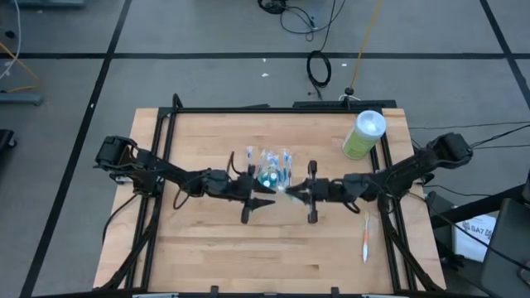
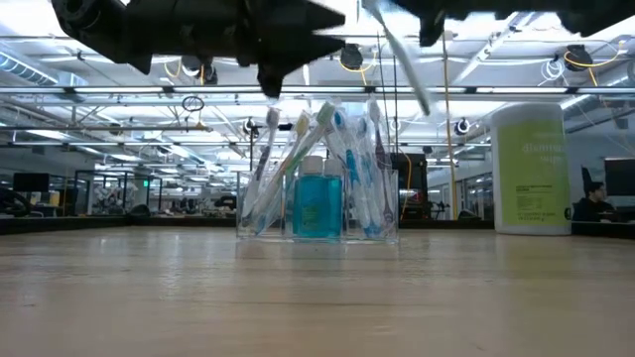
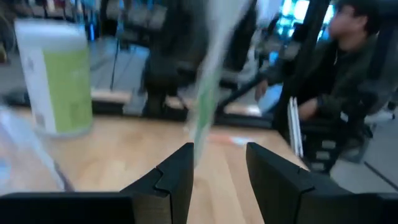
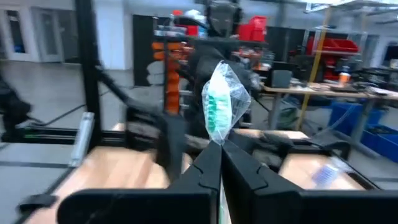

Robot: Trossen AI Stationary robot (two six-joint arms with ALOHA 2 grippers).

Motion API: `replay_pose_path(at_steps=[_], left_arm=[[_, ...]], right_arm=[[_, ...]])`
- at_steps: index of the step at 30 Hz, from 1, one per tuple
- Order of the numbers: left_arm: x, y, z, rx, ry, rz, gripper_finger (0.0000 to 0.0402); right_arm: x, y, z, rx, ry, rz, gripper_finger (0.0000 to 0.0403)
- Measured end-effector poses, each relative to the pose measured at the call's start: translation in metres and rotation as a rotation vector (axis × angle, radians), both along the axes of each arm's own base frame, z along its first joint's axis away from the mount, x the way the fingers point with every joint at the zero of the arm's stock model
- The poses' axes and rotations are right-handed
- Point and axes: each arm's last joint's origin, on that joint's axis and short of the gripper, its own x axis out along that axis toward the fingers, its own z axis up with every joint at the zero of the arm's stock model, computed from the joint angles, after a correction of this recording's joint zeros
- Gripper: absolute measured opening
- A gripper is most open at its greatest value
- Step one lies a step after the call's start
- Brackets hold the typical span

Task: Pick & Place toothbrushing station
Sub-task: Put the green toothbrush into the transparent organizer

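Table [image 1: 248, 265] of pale wood; person [image 3: 348, 68] beyond.

light-green canister [image 1: 363, 135], teal-filled clear cup [image 2: 317, 203]

The wooden table [image 1: 207, 257] carries a clear cup [image 1: 269, 170], green canister [image 1: 363, 136] and loose toothbrush [image 1: 365, 240].

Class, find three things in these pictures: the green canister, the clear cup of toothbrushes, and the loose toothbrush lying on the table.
green canister [image 1: 362, 136]: high view, on its side wall.
clear cup [image 2: 317, 206]: low view, on its front wall.
loose toothbrush [image 1: 365, 238]: high view, mid-handle.
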Motion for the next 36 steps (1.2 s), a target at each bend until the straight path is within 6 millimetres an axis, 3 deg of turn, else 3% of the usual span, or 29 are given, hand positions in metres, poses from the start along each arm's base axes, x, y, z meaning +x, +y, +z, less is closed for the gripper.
replay_pose_path(at_steps=[3,11,24,32,36], left_arm=[[0.001,0.004,0.005,0.008,-0.056,0.042,0.0154],[0.002,0.011,0.001,0.018,-0.008,0.097,0.0159],[0.002,0.011,0.001,0.011,-0.015,0.1,0.0224],[0.002,0.011,0.001,0.013,-0.015,0.101,0.0225],[0.002,0.011,0.0,0.015,0.001,0.101,0.0196]], right_arm=[[0.005,-0.008,-0.001,0.023,-0.015,-0.007,0.0001],[0.013,-0.017,-0.01,0.051,0.001,0.029,0.0],[0.031,-0.026,-0.028,0.112,-0.089,0.042,0.0],[0.05,-0.026,-0.032,0.111,-0.094,0.031,0.0],[0.057,-0.025,-0.036,0.093,-0.084,0.027,0.0]])
